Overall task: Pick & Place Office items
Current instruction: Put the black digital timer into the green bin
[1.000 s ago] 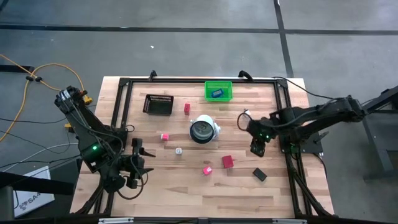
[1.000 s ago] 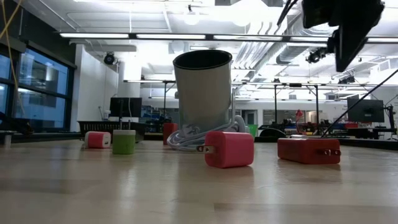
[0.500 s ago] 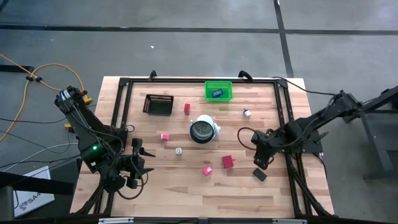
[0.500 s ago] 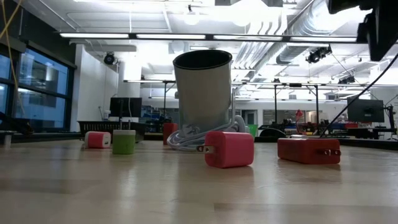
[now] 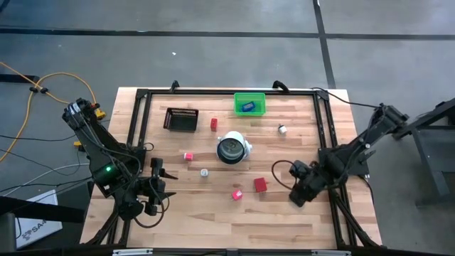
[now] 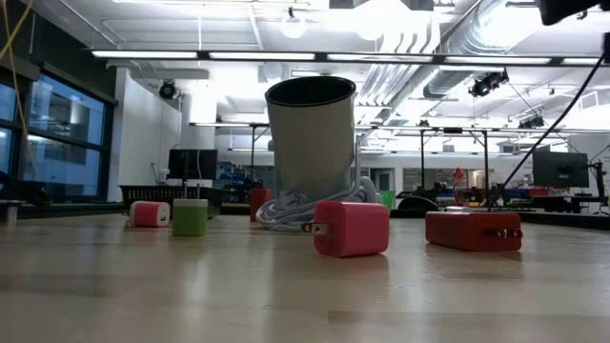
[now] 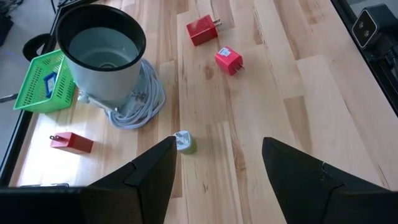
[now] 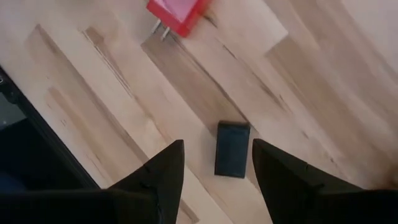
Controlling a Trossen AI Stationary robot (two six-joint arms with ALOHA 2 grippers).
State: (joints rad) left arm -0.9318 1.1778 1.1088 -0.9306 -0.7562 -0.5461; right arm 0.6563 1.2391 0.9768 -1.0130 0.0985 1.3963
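A black flat rectangle (image 8: 232,149) lies flat on the wood near the table's right near corner. My right gripper (image 8: 217,146) hangs open above it, pointing down; in the high view the right gripper (image 5: 298,195) hides it. A red block (image 5: 260,185) and a pink block (image 5: 237,193) lie to its left. Farther off lie another red block (image 5: 213,124), a pink block (image 5: 188,156), a small green-and-white piece (image 7: 184,142) and a silvery bit (image 5: 282,129). My left gripper (image 7: 219,146) waits open at the near left, touching nothing.
A white round cup (image 5: 232,148) with a coiled cable stands mid-table. At the far edge stand a green bin (image 5: 260,110) holding a blue piece (image 5: 247,107) and a black mesh tray (image 5: 180,119). A black frame (image 5: 325,128) runs along the table's edges.
My right gripper has swung from beside the white cup toward the table's near right corner, rolling about its own axis. It now hangs over the black rectangle. In the low view it has left the picture at the top right. No object has moved.
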